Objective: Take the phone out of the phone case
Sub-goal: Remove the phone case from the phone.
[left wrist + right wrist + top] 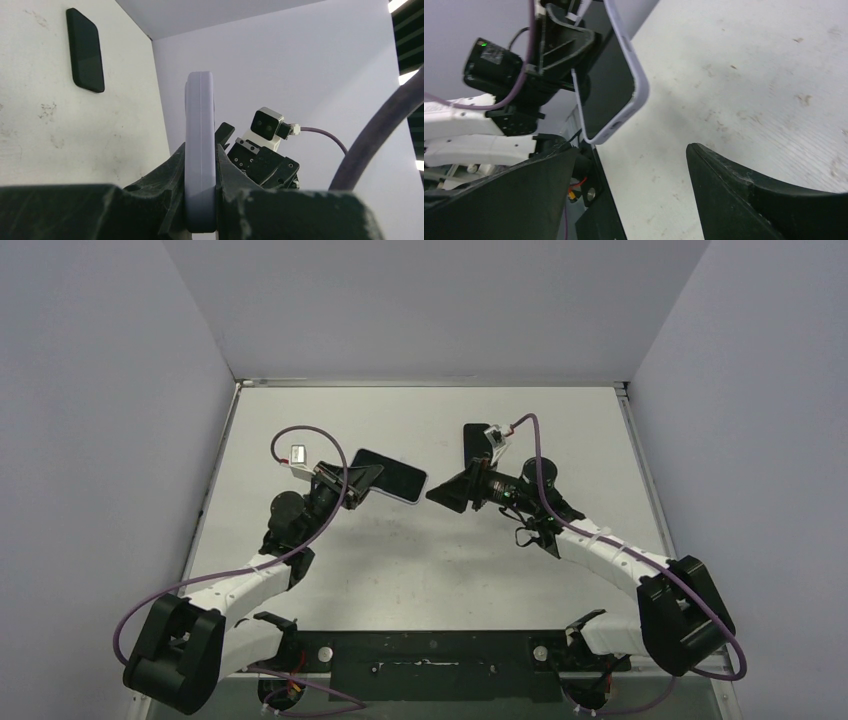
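Note:
My left gripper (360, 480) is shut on a lavender phone case (390, 476) and holds it above the table, tilted, its free end toward the right arm. In the left wrist view the case (200, 140) stands edge-on between the fingers of my left gripper (200, 165). In the right wrist view the case (616, 85) shows a dark glossy face inside its lavender rim. My right gripper (447, 493) is open and empty, and its jaws (631, 150) stand wide just short of the case's lower corner. A black phone-shaped slab (476, 443) lies flat on the table behind the right wrist.
The black slab also shows in the left wrist view (85, 50), lying apart on the white table (420, 560). Grey walls close in the table on three sides. Purple cables loop over both arms. A black base rail (430, 660) runs along the near edge.

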### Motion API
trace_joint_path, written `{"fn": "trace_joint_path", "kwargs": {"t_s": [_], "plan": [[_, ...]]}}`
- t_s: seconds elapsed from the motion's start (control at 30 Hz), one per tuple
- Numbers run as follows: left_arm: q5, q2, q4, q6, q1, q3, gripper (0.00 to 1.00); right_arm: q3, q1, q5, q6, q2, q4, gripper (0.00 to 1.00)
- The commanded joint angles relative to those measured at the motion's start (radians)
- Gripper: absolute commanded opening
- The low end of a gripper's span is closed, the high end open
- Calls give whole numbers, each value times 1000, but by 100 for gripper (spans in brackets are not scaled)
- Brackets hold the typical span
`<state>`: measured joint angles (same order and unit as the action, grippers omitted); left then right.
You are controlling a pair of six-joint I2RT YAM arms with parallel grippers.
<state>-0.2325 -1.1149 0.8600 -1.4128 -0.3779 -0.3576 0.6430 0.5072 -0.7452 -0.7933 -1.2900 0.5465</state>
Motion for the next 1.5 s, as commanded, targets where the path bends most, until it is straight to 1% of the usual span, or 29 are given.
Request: {"fn": "trace_joint_path", "kwargs": {"t_s": [0.0, 0.17, 0.33, 0.53, 0.73, 0.8, 0.87, 1.03, 1.17, 1.27, 1.47], "plan": [[20, -3, 207, -74, -8, -49, 0, 24, 11, -105, -83, -33, 252, 76], [35, -25, 288, -91, -22, -57, 0, 51, 22, -151, -115, -91, 341, 67], [40, -23, 270, -86, -35, -70, 0, 89, 60, -164, -130, -130, 393, 61], [56, -4, 248, -97, -39, -58, 0, 97, 73, -182, -132, -144, 423, 48], [45, 3, 186, -133, -39, -69, 0, 102, 77, -214, -91, -147, 422, 27], [28, -2, 158, -151, -39, -77, 0, 113, 77, -232, -34, -146, 372, 15], [0, -10, 123, -162, -39, -92, 0, 131, 78, -240, 54, -141, 291, 0], [-68, -34, 93, -208, -38, -115, 0, 178, 89, -251, 300, -120, 112, 0], [-126, -53, 88, -222, -38, -130, 0, 223, 108, -208, 503, -103, -24, 0], [-173, -66, 89, -210, -38, -145, 0, 232, 118, -175, 611, -100, -40, 0], [-278, -108, 166, -212, -35, -151, 0, 258, 120, -152, 807, -115, -98, 0]]}}
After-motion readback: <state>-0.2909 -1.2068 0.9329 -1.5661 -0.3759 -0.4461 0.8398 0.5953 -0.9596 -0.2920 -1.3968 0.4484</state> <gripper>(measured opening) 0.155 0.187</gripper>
